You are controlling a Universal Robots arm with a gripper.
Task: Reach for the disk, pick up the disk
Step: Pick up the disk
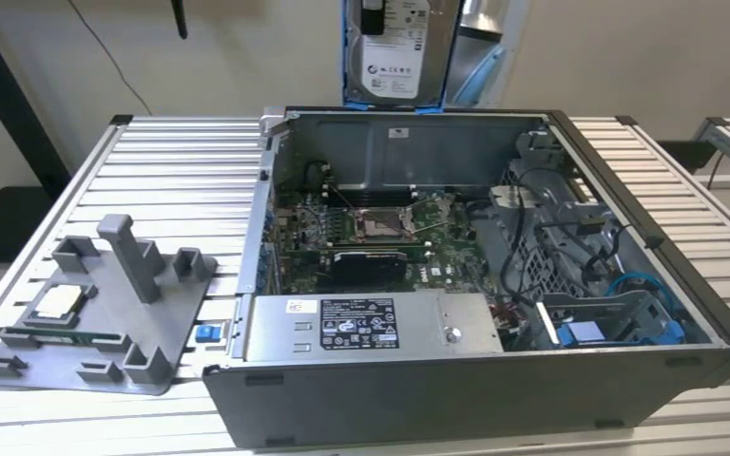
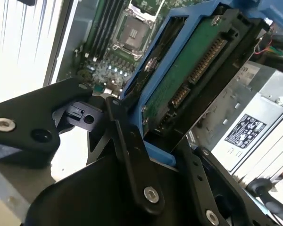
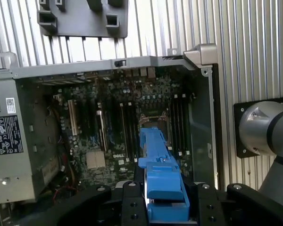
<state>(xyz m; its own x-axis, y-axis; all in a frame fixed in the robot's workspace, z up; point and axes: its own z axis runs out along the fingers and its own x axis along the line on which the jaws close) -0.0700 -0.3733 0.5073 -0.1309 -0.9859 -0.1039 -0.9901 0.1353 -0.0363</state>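
The disk [image 1: 397, 47] hangs upright above the far wall of the open computer case [image 1: 669, 313], its white label facing the exterior view and its blue bracket around it. In the second wrist view the disk [image 2: 188, 70] shows its green circuit board side, tilted over the motherboard. My gripper [image 2: 148, 136] is shut on the disk, with the black fingers [image 2: 127, 136] clamped against the blue bracket from both sides. In the first wrist view the blue bracket edge of the disk [image 3: 158, 160] stands between my gripper [image 3: 165, 202], high over the motherboard socket.
The case stands on a slatted metal table [image 1: 163, 161]. Inside the case are the motherboard [image 1: 365, 233], a grey power supply box [image 1: 365, 328] and cables at the exterior view's right. A grey fixture [image 1: 99, 323] holding a chip and a memory stick lies at the exterior view's left.
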